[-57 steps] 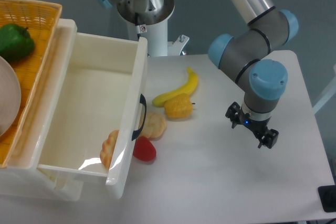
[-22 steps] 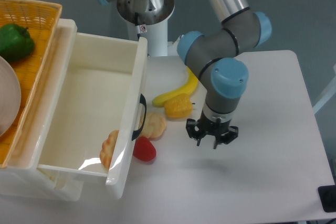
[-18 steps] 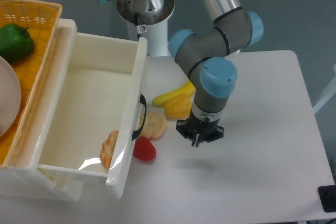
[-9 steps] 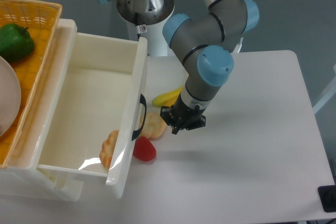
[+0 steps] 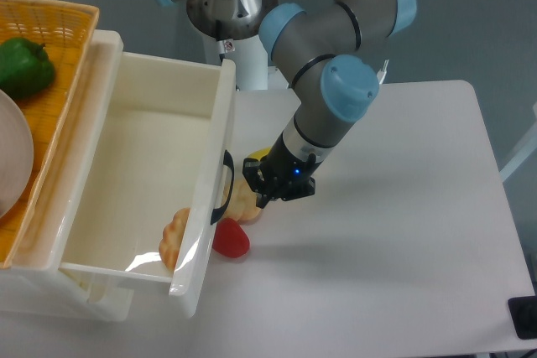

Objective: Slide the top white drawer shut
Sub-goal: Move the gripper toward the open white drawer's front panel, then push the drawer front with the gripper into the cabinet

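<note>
Jaws are nearly closed; gripper hovers mid-frame near the top white drawer, where red toy could jam it.

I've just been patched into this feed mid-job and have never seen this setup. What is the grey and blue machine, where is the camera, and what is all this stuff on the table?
One fixed camera looks down at a white table from above and in front. The grey and blue machine is a robot arm; the black part at its tip is its gripper, which holds nothing that I can see. Its fingers are nearly closed. On the left, the top white drawer stands pulled out, with its black handle facing the gripper. Toy food lies on the table by the drawer front: a red piece, a bread-like piece and something yellow mostly hidden behind the arm. An orange basket on top holds a green pepper.
</note>
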Available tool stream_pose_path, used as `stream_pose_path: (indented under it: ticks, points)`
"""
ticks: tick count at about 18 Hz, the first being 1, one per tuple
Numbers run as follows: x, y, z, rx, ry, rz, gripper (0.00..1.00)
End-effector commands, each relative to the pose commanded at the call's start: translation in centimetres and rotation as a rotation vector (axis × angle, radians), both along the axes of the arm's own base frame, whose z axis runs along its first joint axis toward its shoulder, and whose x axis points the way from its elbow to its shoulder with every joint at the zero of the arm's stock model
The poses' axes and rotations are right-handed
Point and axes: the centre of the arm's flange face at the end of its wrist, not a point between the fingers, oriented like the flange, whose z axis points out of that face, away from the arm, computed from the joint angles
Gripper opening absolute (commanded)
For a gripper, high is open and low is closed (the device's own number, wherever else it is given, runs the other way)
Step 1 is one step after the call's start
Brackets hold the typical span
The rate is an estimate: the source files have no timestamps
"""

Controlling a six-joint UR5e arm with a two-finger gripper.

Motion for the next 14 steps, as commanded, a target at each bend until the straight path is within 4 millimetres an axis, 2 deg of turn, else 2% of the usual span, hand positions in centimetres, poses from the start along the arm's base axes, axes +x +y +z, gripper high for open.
stream_pose_path:
  ticks: [2, 9, 14]
  points:
    - [0.2, -0.1, 0.8, 0.014, -0.015, 0.005, 0.06]
    - [1.5, 0.0, 1.8, 0.024, -0.046, -0.003, 0.07]
    - [1.8, 0.2, 2.0, 0.038, -0.069, -0.003, 0.08]
